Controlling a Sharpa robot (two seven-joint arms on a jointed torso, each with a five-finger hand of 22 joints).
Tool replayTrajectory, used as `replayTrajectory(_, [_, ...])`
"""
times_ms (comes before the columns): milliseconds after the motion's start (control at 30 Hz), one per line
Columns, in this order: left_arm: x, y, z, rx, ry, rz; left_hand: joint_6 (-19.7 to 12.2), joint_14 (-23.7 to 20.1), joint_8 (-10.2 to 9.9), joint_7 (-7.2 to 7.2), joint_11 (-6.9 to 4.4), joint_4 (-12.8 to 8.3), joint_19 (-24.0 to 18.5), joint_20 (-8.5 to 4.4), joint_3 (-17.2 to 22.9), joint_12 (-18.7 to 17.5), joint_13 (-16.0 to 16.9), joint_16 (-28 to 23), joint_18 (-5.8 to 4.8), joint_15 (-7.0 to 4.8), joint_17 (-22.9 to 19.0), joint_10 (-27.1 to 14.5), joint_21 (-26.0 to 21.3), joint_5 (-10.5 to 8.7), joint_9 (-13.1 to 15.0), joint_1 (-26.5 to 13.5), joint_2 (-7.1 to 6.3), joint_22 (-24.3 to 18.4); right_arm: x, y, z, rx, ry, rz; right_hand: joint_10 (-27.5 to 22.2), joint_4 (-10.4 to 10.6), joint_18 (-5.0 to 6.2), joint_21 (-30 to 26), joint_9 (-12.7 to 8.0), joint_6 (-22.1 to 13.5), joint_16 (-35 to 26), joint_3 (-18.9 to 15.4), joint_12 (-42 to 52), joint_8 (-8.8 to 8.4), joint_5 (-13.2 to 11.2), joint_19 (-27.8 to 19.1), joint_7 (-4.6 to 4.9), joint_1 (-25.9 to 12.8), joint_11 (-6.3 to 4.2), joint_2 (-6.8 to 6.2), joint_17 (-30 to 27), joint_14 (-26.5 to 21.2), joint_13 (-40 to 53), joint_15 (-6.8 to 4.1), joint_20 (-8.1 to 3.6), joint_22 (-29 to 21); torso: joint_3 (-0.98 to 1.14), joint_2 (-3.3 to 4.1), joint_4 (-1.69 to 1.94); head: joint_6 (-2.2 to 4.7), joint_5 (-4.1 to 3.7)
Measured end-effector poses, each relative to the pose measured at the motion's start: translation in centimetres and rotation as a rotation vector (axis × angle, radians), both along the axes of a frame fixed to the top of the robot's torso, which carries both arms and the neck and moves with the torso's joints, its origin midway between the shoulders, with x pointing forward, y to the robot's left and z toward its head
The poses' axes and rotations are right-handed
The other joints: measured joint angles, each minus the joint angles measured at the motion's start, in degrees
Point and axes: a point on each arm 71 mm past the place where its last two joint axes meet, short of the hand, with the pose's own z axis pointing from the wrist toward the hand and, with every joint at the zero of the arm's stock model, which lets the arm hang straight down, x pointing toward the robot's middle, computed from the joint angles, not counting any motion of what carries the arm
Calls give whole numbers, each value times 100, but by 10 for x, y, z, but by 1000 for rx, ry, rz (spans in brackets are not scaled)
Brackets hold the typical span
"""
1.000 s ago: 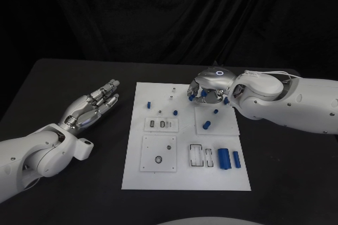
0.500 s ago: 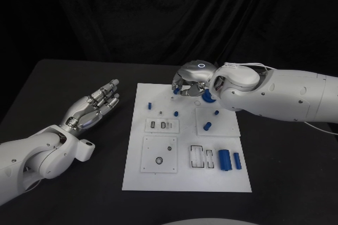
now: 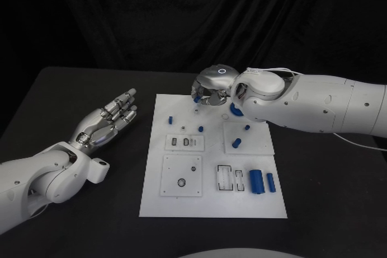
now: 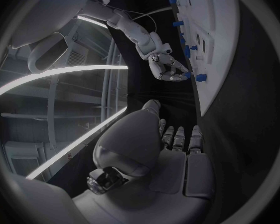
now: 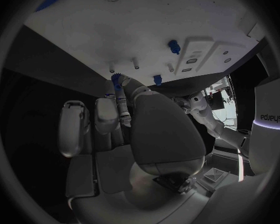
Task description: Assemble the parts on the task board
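Note:
The white task board (image 3: 161,196) lies in the middle of the black table. My right hand (image 3: 213,90) hovers over the board's far edge and pinches a small blue part (image 3: 196,99) at its fingertips. In the right wrist view that blue part (image 5: 117,79) sits between the thumb and a finger of my right hand (image 5: 127,124), just above the board (image 5: 146,25). My left hand (image 3: 109,121) hovers open above the table left of the board, holding nothing. In the left wrist view my left hand (image 4: 171,144) has its fingers stretched out toward the right hand (image 4: 168,67).
Small blue pegs stand on the board (image 3: 171,120), (image 3: 201,127), (image 3: 237,142). A thick blue cylinder (image 3: 256,182) and a thinner one (image 3: 271,183) lie near its front right corner, beside white slotted blocks (image 3: 229,178). My right arm (image 3: 322,109) covers the board's far right corner.
My right hand has moved left and toward the far edge of the board, carrying the small blue part with it. The left hand has stayed put.

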Motion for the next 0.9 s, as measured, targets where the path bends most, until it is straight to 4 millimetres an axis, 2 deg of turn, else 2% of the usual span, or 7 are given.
replayTrajectory(200, [1,0,0,1,0,1,0,0,0,0,44,6,0,0,27,0,1,0,0,0,0,-3,0,-28,0,0,0,-3,3,2,0,-10,-13,-11,0,-16,0,0,2,-1,0,15,-1,-12,-1,0,16,-1,0,-1,0,0,-3,0,0,0,2,1,10,-25,-27])
replayTrajectory(267, [1,0,0,1,0,0,0,0,0,0,98,1,0,0,33,0,1,0,0,0,0,-5,0,-28,0,0,0,-4,3,3,0,-13,-16,-14,0,-16,0,0,2,0,0,15,-7,-22,-1,0,18,-2,0,-2,0,-10,-7,10,0,0,-1,1,11,-30,-31])
replayTrajectory(500, [2,0,-1,1,0,0,0,0,0,0,118,1,0,0,32,0,2,0,0,1,1,15,0,-58,1,0,0,-4,4,0,1,-15,-24,-26,0,-1,1,0,4,-8,0,31,-9,-39,-1,20,29,-2,1,-2,-1,-20,-12,20,20,-1,-9,1,7,-31,-17])
replayTrajectory(900, [3,0,-1,2,1,-2,0,12,0,0,138,1,0,1,32,0,-1,0,0,31,4,-6,0,-58,1,-24,-23,-4,4,-10,1,-3,-35,-46,9,-1,1,0,7,-9,0,30,-32,-49,41,0,50,-5,10,-2,19,-20,-9,20,40,-1,-5,-11,0,-67,-9])
